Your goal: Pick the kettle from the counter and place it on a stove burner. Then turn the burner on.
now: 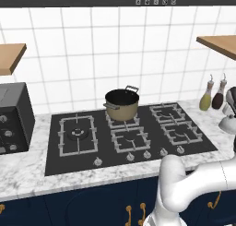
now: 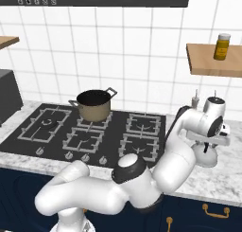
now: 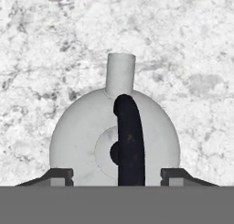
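- The counter point(image 2: 222, 176) is carrying the kettle point(image 3: 114, 138) near its right edge, beside the cooktop point(image 2: 94, 131).
- The gripper point(image 3: 117, 175) is hovering directly above the kettle, fingers spread apart, straddling the black handle point(image 3: 129, 141).

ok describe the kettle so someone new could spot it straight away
Start at the black cooktop and look along the marble counter to its right. There, under the robot's tool, sits the kettle: a squat silvery-white dome with a black arched handle and short spout, unlike the two slim bottles behind it.
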